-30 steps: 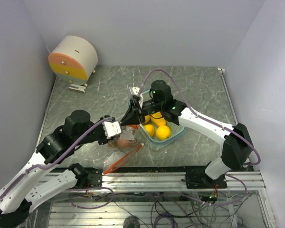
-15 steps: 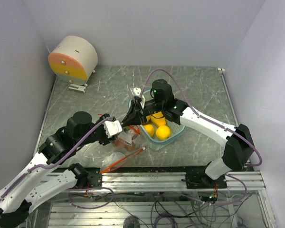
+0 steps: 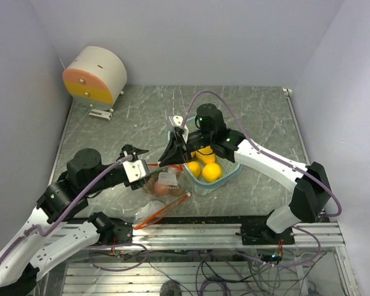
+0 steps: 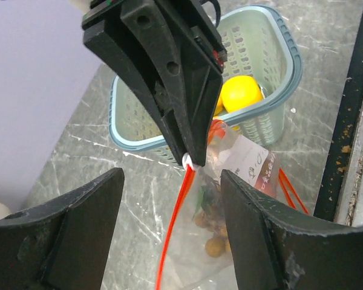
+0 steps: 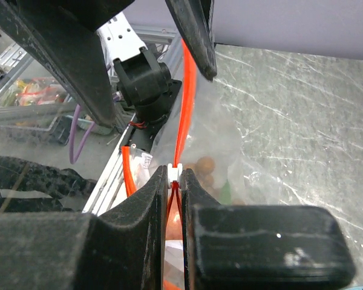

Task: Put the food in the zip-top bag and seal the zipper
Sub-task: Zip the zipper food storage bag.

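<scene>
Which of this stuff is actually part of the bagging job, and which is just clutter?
Job: clear bag, orange zipper, small brown fruit already inside, yellow fruit not yet bagged.
Lying about: blue basket holding the yellow fruit, round white-and-orange drum at the back left.

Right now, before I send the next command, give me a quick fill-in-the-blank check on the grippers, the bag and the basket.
1. The right gripper is shut on the zip-top bag's ____.
2. The left gripper holds nothing; its jaws stand ____.
3. The fruits lying in the light-blue basket are coloured ____.
Missing words: zipper; open; yellow.
</scene>
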Available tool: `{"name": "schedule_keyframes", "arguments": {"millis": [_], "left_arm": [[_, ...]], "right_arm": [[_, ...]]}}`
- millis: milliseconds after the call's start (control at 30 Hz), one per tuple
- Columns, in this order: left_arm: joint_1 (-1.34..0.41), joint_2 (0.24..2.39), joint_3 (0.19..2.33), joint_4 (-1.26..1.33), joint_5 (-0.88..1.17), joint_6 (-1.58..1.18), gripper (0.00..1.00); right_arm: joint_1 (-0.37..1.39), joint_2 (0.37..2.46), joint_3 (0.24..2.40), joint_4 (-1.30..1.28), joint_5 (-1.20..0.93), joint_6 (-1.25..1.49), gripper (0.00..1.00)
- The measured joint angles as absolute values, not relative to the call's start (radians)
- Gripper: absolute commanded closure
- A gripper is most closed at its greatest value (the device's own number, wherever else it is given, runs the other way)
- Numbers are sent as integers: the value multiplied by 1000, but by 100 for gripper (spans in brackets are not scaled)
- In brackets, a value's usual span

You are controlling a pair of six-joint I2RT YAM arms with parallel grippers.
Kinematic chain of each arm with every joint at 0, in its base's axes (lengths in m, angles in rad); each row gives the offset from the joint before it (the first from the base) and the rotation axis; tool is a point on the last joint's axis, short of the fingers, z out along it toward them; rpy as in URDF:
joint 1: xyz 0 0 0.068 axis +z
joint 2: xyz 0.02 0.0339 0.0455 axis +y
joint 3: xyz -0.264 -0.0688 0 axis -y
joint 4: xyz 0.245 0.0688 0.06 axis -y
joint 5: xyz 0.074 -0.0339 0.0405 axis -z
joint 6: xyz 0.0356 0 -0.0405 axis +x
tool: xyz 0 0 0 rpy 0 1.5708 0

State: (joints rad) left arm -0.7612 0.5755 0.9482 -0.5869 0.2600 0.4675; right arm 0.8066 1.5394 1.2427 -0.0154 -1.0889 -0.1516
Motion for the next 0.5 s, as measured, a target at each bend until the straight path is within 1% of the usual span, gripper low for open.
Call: {"name": "schedule_keyframes", "arguments": {"millis": [333, 433, 500], "left_arm": [[-761, 735, 968, -658, 358, 479, 28], [-761, 754, 970, -691, 357, 478, 33], [-761, 748, 970, -705, 351, 474, 41]], "right_arm": [[807, 1538, 1261, -46, -1089, -175, 100], [807, 1532, 1262, -56, -1088, -181, 100], [807, 1526, 1262, -62, -1088, -185, 100]]}}
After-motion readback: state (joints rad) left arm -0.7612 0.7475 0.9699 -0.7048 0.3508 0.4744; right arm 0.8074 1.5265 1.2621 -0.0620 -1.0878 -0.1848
